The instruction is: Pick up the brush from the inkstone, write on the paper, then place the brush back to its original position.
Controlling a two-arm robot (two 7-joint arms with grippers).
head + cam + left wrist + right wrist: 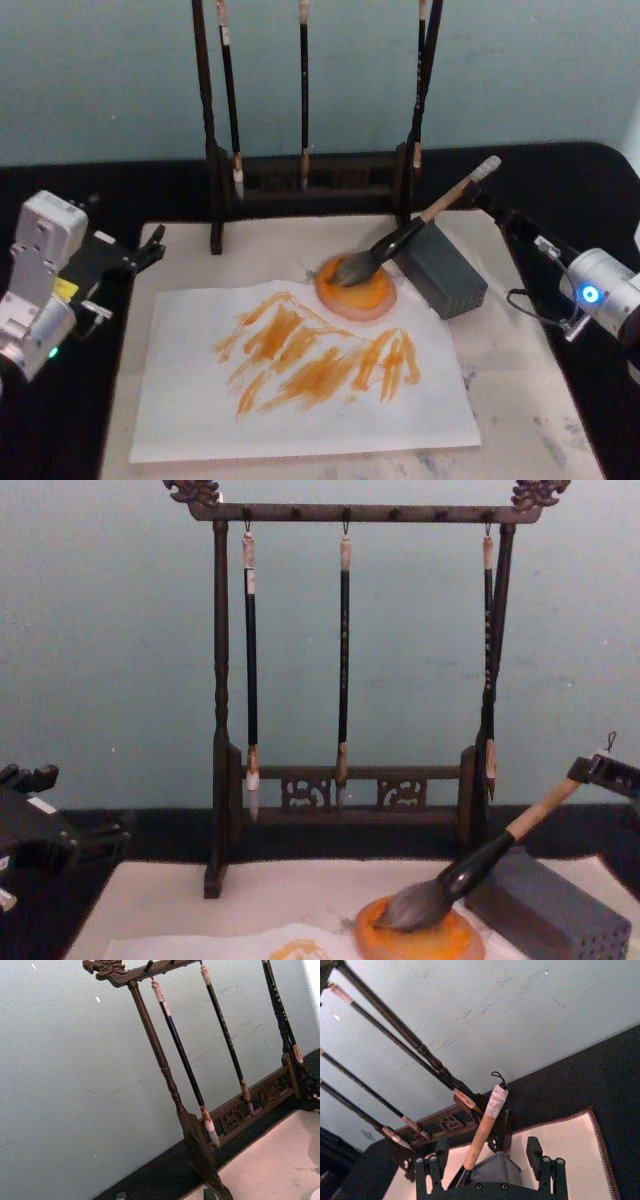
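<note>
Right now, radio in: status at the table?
Right gripper open around brush handle; left gripper parked at left. Brush head on inkstone, handle on grey block. Paper streaked orange.

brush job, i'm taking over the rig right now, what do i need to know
Right tool: open, straddling the brush handle near its white cap, not gripping.
Left tool: parked on the left, away from the work.
Brush: bristles on the orange inkstone, handle leaning on the grey block.
Paper: already carries orange strokes.
Left to do: unclear whether this is before pickup or after return; judge that first.
</note>
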